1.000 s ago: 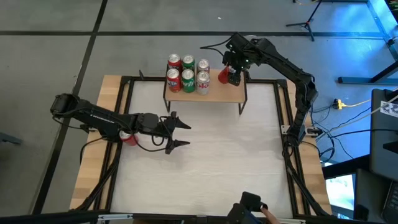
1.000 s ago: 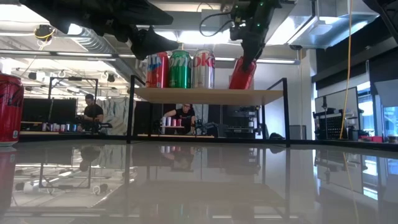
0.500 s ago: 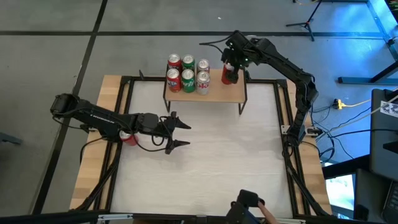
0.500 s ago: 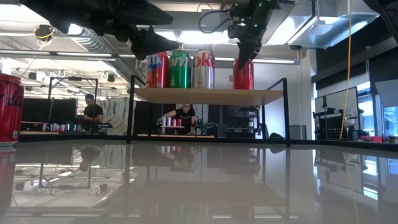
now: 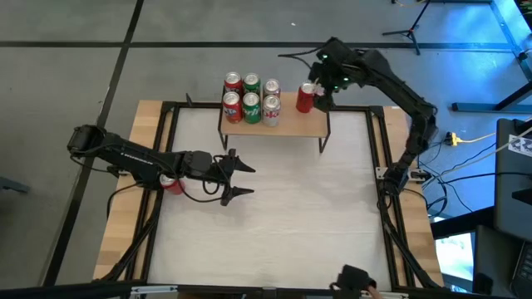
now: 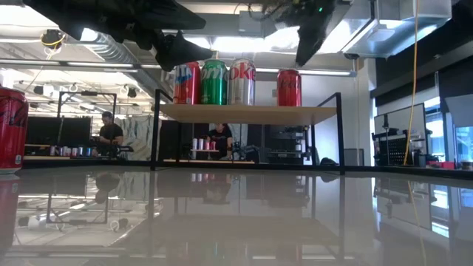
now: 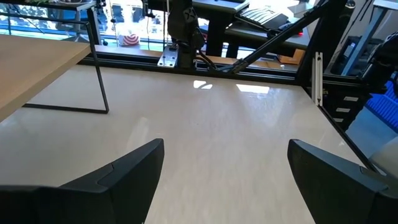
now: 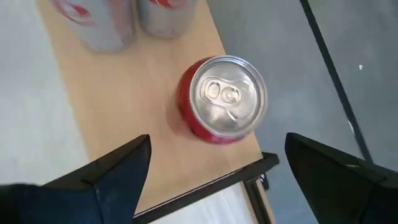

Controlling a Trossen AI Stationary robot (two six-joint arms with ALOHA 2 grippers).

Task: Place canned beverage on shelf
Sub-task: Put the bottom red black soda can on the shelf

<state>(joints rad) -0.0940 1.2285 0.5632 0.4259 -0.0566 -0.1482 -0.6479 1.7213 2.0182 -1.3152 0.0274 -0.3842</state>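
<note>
The red can (image 8: 222, 99) is seen upright on the shelf (image 5: 291, 124), directly beneath the right gripper (image 8: 217, 168). The fingers are spread wide and nothing is held; the left gripper (image 5: 237, 178), likewise open and empty, is far off.

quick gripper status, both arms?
Left tool: open, empty, over the table.
Right tool: open, holding nothing, above the red can standing on the shelf.

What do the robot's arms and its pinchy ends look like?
Both arms are dark, nearly black, built from slim jointed tubes with black cables looping along them. The left arm ends in a left tool with two pointed black fingers. The right arm has a tiny green light near its right tool, whose fingers are flat, dark wedges.
</note>
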